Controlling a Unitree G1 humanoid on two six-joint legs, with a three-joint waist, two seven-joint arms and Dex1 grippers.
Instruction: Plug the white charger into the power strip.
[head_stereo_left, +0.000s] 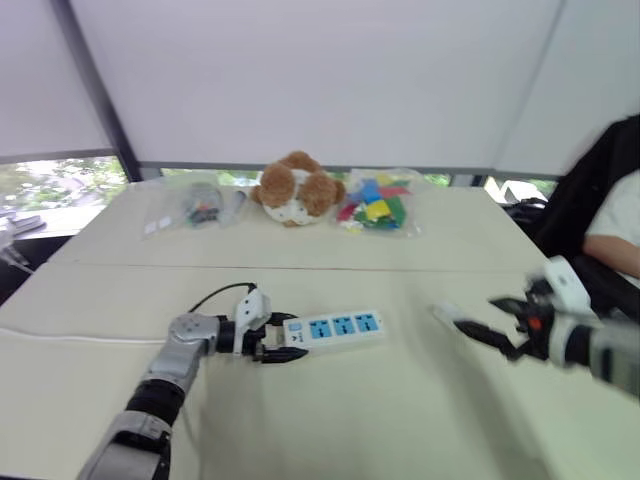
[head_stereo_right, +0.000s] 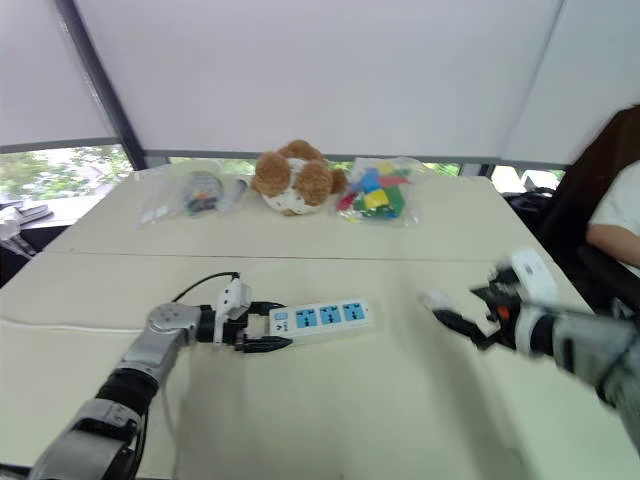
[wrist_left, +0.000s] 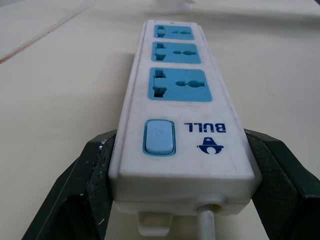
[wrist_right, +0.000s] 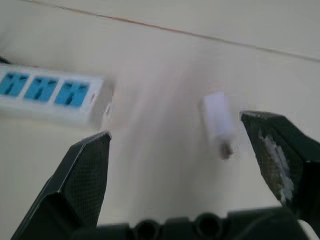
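— Power strip (head_stereo_left: 333, 328), where does it lie?
— Flat on the cream table (head_stereo_right: 330, 420), near the middle, its three blue sockets facing up in a row and the switch end turned toward the robot's left. A thin white cord (head_stereo_left: 70, 338) runs off that end across the table.

— Who has hold of it?
— The left gripper (head_stereo_left: 275, 337). Its two black fingers (wrist_left: 80, 195) are clamped on the two long sides of the strip at the switch end, touching the casing.

— And the right gripper (head_stereo_left: 478, 333)?
— It hangs above the table well to the right of the strip, jaws spread wide with nothing between them.

— The white charger (wrist_right: 219, 122)?
— It lies on the table to the right of the strip, apart from it, just ahead of the right gripper's open fingertips and not touched by them.

— Anything else?
— At the far edge sit a brown-and-white plush toy (head_stereo_left: 297, 188), a clear bag of colourful pieces (head_stereo_left: 378, 206) beside it, and another clear bag with small dark items (head_stereo_left: 195, 208). A person's sleeve (head_stereo_left: 615, 235) shows at the right edge.
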